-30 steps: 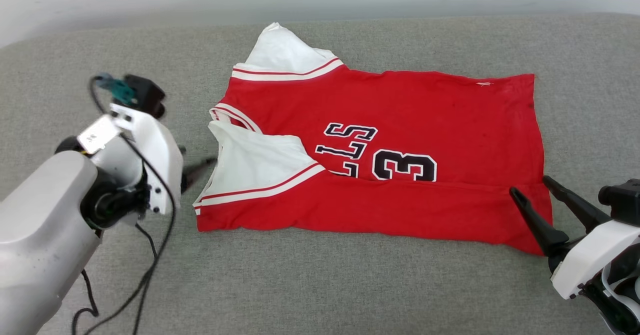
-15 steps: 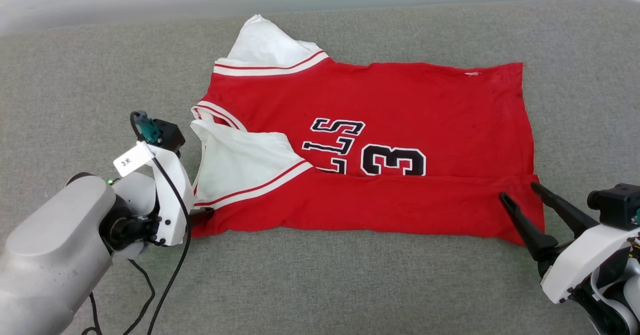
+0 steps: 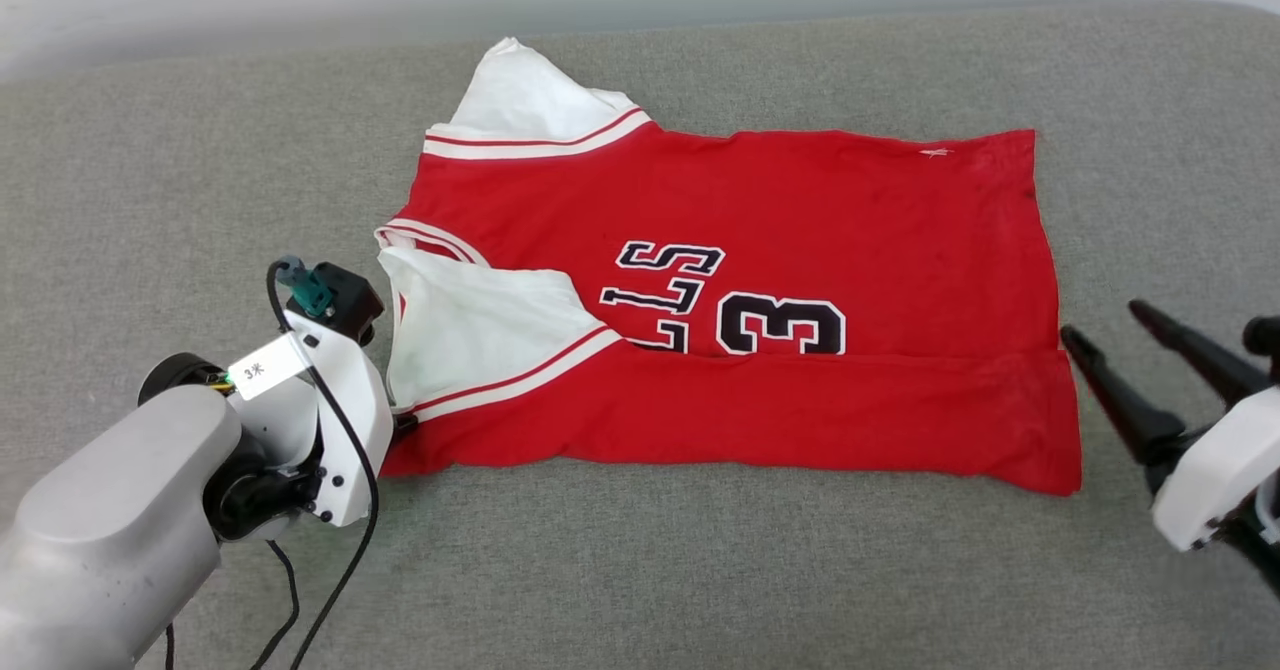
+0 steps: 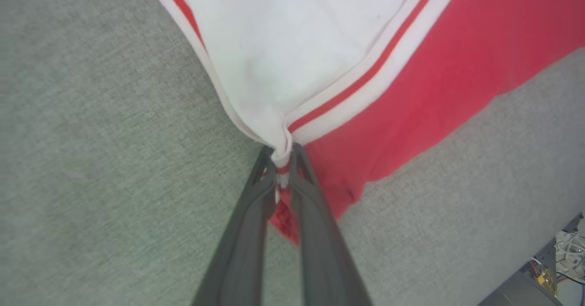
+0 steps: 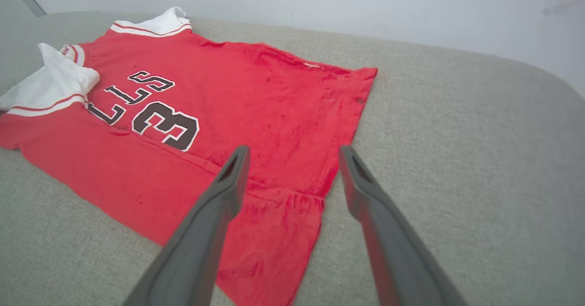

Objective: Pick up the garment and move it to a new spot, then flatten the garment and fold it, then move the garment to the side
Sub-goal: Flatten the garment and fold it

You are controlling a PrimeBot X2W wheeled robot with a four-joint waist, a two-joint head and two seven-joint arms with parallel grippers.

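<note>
The garment, a red jersey with white shoulder panels, black letters and a 3, lies spread on the grey cushion, its near long edge folded over. My left gripper is shut on the garment's near-left corner, pinching the striped trim where white meets red. In the head view the left gripper is mostly hidden behind its white wrist. My right gripper is open, just right of the garment's hem, holding nothing. In the right wrist view the right gripper hovers above the near hem corner of the garment.
The grey fabric surface stretches wide around the jersey, with bare room in front and on both sides. A pale wall runs behind its rounded far edge. A black cable hangs from my left wrist.
My left gripper came down to the jersey's near-left corner and closed on the trim. My right gripper drew back to the right, off the hem. The head view shifted slightly.
</note>
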